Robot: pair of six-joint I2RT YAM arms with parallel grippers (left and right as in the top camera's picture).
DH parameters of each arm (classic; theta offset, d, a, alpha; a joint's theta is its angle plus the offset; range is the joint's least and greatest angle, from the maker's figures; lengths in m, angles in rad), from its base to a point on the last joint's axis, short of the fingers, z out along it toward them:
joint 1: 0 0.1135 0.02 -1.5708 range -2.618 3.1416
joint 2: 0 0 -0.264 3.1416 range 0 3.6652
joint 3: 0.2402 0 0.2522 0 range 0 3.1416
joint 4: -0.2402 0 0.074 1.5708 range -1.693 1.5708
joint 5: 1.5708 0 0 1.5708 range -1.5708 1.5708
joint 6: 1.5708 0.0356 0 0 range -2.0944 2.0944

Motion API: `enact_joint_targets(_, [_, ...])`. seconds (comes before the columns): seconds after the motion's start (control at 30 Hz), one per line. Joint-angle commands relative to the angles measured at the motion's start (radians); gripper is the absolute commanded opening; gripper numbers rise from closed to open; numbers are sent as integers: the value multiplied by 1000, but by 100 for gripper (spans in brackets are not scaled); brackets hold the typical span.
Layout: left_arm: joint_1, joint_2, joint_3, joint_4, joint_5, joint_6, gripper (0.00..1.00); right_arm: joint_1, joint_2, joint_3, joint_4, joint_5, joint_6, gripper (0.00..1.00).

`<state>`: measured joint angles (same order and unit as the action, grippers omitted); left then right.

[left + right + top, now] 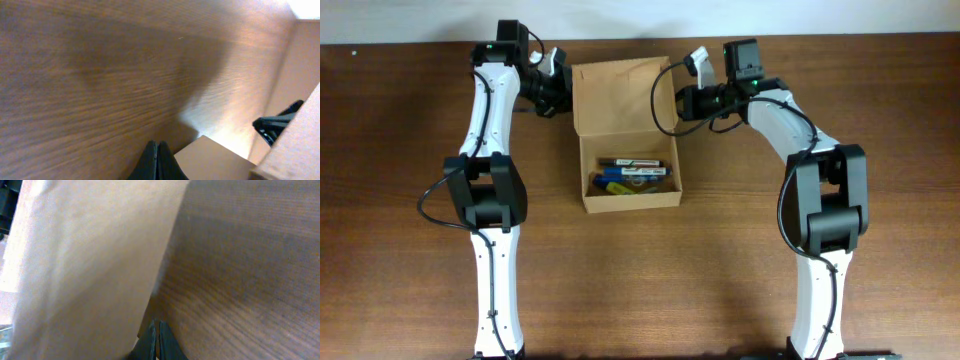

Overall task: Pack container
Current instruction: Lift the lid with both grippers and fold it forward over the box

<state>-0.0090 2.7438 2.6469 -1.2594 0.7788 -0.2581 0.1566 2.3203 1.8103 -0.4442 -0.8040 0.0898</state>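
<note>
— Dark brown wood-grain table [720, 270]: what occupies the near centre?
— One small rectangular tan-brown cardboard container [632, 201], standing between both arms. Its tray holds several slim markers [635, 172], dark, blue and yellow, lying lengthwise.
— Lid condition?
— Open. The hinged flap lid [620, 95] is raised behind the tray, on the far side.
— Tool state, left gripper [157, 146]?
— Jaws fully closed, fingers pressed together, holding nothing. It sits at the lid's left edge; contact cannot be confirmed.
— Right gripper [156, 325]?
— Jaws likewise closed and empty, just beside the lid's right edge. Cardboard fills the left of its wrist view.
</note>
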Motion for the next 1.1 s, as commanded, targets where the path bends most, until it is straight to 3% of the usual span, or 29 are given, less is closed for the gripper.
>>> enact_joint_targets(0.0, [4,16,19,18,117,-6,2,-2,-14,74,-28,-26,-42,4])
enact_joint_targets(0.23, [9,4,140,14,119,-6,1,-8,-14,237,-253,90,-174,4])
enact_joint_targets(0.4, [9,-8,256,-19,119,-7,2,-8,-15,328,-315,103,-195,4])
enact_joint_targets(0.8, [-7,-10,489,-289,20,42,1,-6,-21,490,-512,195,-259,4])
enact_joint_targets(1.07, [-56,-75,492,-395,-105,80,2,23,-65,530,-642,309,-294,4])
